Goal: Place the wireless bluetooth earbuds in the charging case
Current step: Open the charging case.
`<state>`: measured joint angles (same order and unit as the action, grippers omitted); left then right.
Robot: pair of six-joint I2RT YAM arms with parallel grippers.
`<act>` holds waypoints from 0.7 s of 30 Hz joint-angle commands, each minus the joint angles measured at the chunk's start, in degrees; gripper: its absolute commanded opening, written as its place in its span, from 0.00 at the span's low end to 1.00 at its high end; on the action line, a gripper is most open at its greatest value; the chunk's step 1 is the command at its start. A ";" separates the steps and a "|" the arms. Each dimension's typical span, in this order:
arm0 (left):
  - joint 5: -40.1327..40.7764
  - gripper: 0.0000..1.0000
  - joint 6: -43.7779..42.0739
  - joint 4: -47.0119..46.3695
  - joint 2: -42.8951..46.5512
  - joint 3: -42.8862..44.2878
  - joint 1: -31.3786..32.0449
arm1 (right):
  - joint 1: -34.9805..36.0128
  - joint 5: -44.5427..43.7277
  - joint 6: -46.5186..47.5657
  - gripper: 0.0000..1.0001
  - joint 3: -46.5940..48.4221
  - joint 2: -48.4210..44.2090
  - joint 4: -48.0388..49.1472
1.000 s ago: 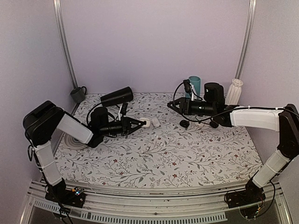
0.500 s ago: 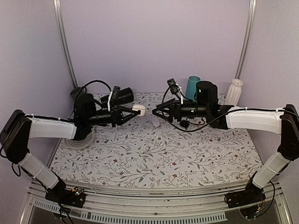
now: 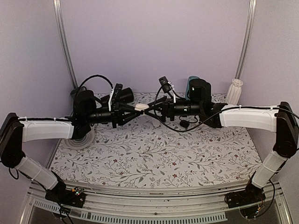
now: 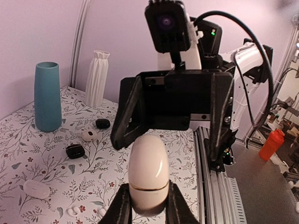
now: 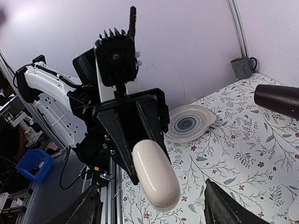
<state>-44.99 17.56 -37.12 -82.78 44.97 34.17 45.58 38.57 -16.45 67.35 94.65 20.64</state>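
My left gripper (image 3: 132, 110) is shut on the charging case (image 3: 139, 108), a glossy white pebble with its lid closed, and holds it in the air above the back middle of the table. In the left wrist view the case (image 4: 148, 168) stands between my fingers (image 4: 122, 205), gripped by its lower half. My right gripper (image 3: 150, 109) faces it, open, with its jaws on either side of the case's free end without touching. The right wrist view shows the case (image 5: 156, 172) between my wide-open fingers (image 5: 224, 207). Two tiny white pieces (image 4: 73, 211) on the cloth may be the earbuds.
On the floral cloth there are a teal cup (image 4: 47, 96), a white ribbed vase (image 4: 97, 78), two small black pieces (image 4: 75, 150), a small white piece with a dot (image 4: 88, 135), a striped plate (image 5: 187, 123), a grey mug (image 5: 243, 66) and a black cylinder (image 5: 278, 99).
My left gripper carried the case, already in the air, farther up and back. My right arm swung left, and its open jaws now flank the case's tip.
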 commanded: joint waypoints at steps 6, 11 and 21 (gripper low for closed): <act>-2.27 0.00 -1.14 -2.72 3.59 0.66 2.86 | -0.26 -1.81 0.69 0.75 1.47 1.18 0.48; -4.68 0.00 -2.62 -2.34 3.59 0.14 3.53 | -1.28 -0.93 -1.25 0.75 1.44 0.63 1.87; -6.15 0.00 -6.17 0.30 4.14 0.53 4.86 | -3.57 1.59 -6.34 0.75 0.50 -0.02 4.85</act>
<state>-47.16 14.00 -37.32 -80.12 44.97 36.97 43.94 41.67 -20.18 67.35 95.53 23.46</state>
